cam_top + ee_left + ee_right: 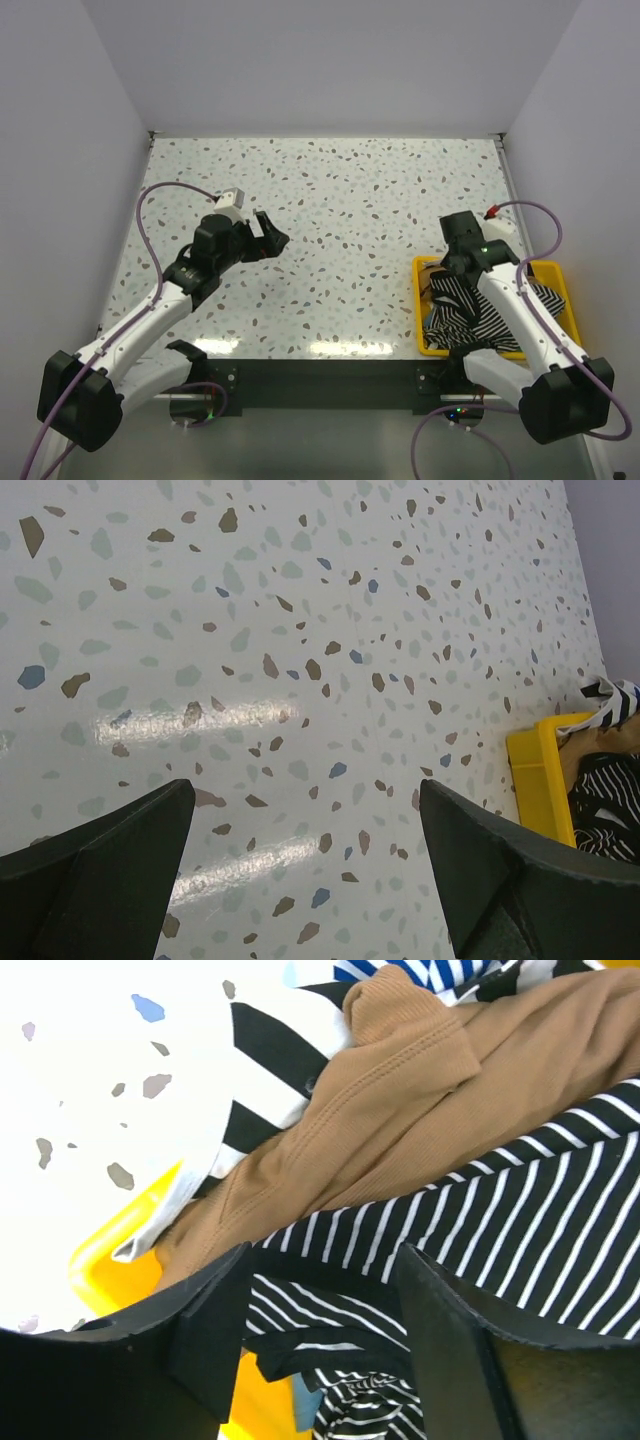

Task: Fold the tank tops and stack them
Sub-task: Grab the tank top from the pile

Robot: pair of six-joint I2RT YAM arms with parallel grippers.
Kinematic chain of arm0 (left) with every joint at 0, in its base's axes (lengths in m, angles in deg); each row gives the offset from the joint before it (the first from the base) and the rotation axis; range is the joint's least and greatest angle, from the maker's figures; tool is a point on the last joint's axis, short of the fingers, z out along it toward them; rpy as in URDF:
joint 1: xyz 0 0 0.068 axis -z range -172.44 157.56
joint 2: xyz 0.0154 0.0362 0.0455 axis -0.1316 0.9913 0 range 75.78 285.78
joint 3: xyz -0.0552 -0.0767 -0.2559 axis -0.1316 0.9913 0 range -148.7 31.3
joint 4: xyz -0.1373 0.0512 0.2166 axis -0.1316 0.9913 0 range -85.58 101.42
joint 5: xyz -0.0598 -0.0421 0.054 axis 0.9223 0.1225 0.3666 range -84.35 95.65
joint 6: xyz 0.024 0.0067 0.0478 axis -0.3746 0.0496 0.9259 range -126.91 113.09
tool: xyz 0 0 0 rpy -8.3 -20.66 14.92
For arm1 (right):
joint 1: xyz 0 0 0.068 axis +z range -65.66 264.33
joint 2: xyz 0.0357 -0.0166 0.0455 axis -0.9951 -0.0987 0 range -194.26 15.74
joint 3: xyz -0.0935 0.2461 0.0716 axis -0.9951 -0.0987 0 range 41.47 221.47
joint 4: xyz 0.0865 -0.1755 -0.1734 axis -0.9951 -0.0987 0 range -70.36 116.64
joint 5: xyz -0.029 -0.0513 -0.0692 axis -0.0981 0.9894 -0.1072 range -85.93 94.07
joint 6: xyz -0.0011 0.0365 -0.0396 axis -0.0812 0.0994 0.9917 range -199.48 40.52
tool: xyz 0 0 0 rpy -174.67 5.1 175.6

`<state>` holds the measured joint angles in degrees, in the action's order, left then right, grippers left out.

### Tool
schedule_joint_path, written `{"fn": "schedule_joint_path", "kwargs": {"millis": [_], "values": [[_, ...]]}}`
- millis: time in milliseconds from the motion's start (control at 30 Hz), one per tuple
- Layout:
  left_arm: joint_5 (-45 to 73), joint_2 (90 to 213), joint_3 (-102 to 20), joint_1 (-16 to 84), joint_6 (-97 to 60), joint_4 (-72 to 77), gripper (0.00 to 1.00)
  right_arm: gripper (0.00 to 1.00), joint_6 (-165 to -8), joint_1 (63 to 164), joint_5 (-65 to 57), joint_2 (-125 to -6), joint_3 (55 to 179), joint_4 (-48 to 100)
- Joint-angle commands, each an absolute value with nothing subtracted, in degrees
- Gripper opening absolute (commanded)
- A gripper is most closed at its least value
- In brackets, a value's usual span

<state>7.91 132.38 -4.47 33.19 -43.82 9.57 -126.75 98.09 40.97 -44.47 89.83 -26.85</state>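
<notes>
The right claw (325,1260) points down into a yellow plastic bin (548,268) at the near right corner of the surface. Its two dark fingers (200,1340) stand partly spread, with cloth showing in the gap between them. Whether the fingers touch that cloth cannot be told.

Directly under this claw lies a tank top with thin black-and-white stripes and dark trim (520,1210), crumpled on top of the heap. Just beyond it, a plain tan-brown ribbed tank top (400,1110) lies partly under the thin-striped one. Past that, a top with broad black and white stripes (260,1070) drapes over the bin's rim. A scrap of blue-and-white striped cloth (400,972) shows at the far edge of the pile. All the tops are in the bin, unfolded.

The left claw (305,810) hovers well apart from the bin, over the left middle of the surface. Its fingers are spread wide and grip nothing.

The surface (350,200) is white with grey, brown and blue speckles. Pale walls enclose it on the left, right and far sides.
</notes>
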Motion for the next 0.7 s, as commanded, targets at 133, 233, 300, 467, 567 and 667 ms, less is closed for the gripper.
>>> {"fn": "schedule_joint_path", "kwargs": {"millis": [133, 233, 300, 467, 567, 667], "values": [[8.90, 132.91, -4.56, 33.14, -43.21, 5.92, 1.00, 0.70, -127.03, 97.96, 38.78, -45.52, 86.13, -23.29], [8.90, 133.09, -4.38, 33.14, -43.21, 5.91, 1.00, 0.69, -127.82, 97.87, 38.96, -45.88, 85.42, -22.14], [8.99, 132.91, -4.38, 33.14, -43.04, 6.09, 1.00, 0.68, -128.35, 97.87, 39.66, -46.05, 85.24, -21.70], [8.64, 132.56, -4.12, 33.05, -42.95, 6.09, 1.00, 0.39, -128.88, 97.87, 39.84, -46.58, 85.15, -21.61], [8.55, 132.56, -4.03, 33.05, -43.04, 6.00, 1.00, 0.17, -128.26, 97.87, 40.19, -46.40, 85.76, -21.70], [8.46, 132.30, -4.03, 33.05, -43.04, 6.18, 1.00, 0.00, -127.82, 97.87, 40.37, -45.88, 87.69, -23.19]]}}
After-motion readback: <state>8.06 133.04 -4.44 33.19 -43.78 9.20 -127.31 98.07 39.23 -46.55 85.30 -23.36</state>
